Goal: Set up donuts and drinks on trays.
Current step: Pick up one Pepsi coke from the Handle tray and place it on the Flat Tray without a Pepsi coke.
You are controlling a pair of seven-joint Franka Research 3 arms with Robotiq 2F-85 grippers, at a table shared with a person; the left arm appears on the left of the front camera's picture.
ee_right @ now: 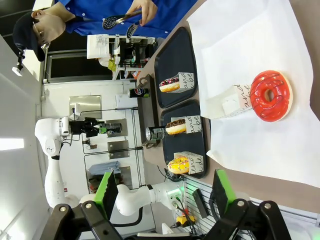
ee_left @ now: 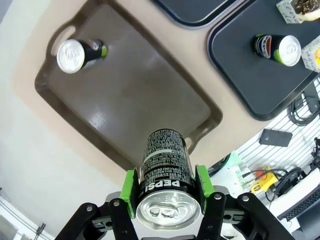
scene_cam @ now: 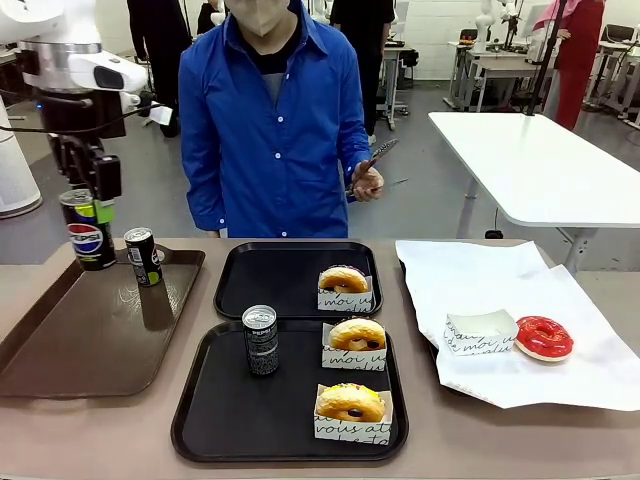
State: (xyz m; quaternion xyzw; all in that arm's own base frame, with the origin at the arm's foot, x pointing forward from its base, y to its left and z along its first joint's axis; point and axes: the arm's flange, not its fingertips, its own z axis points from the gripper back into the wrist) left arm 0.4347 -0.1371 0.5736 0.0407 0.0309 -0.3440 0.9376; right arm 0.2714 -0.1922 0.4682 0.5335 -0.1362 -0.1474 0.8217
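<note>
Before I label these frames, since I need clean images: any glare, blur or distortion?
Front view: sharp, evenly lit, soft reflections on the near black tray. Left wrist view: wide-angle bending, the held can looms large, pale sheen on the brown tray. Right wrist view: rolled sideways, red donut crisp on bright white paper.

The left tool grips a Pepsi can above the brown tray.
</note>
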